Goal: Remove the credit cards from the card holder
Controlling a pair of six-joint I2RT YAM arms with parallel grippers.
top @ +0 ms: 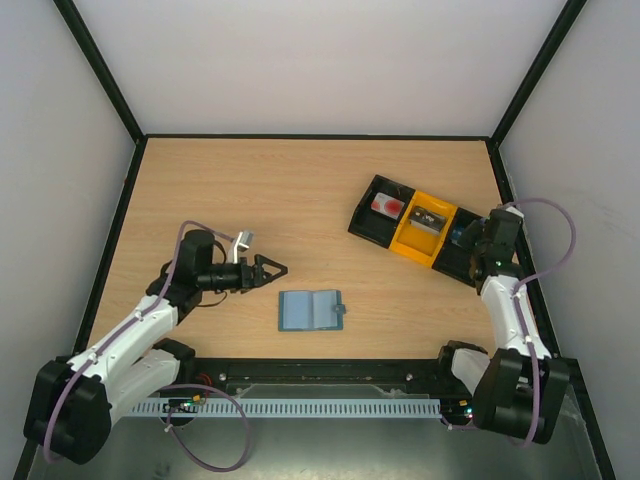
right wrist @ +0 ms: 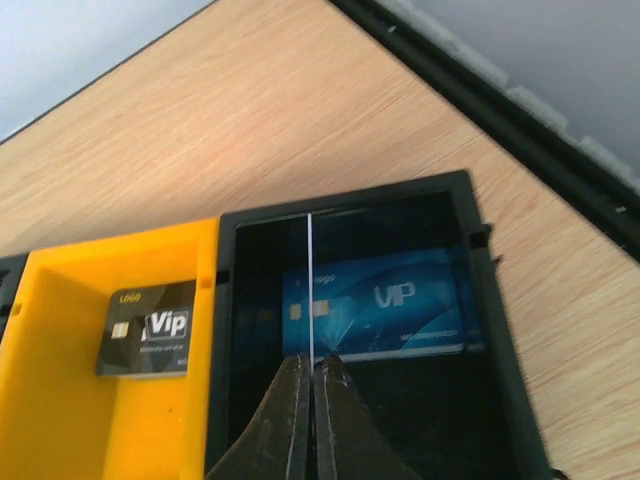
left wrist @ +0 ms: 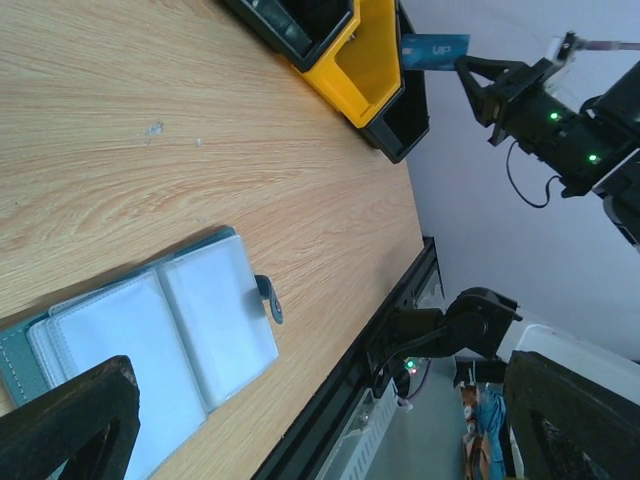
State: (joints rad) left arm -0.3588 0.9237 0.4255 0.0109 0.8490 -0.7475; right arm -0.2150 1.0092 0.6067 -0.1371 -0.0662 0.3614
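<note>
The grey-blue card holder (top: 310, 311) lies open on the table near the front edge, its clear pockets (left wrist: 150, 340) facing up. My left gripper (top: 277, 268) hovers open just to its left, with nothing between the fingers (left wrist: 70, 420). My right gripper (right wrist: 310, 365) is shut on a blue credit card (left wrist: 435, 48), seen edge-on as a thin white line (right wrist: 311, 290). It holds the card above the tray's right black compartment. Another blue VIP card (right wrist: 400, 305) lies flat in that compartment.
The black-and-yellow three-compartment tray (top: 355, 222) stands at the back right. A black VIP card (right wrist: 145, 328) lies in its yellow middle compartment, and a red card (top: 387, 205) in its left one. A black rail (top: 320, 372) runs along the table's front edge.
</note>
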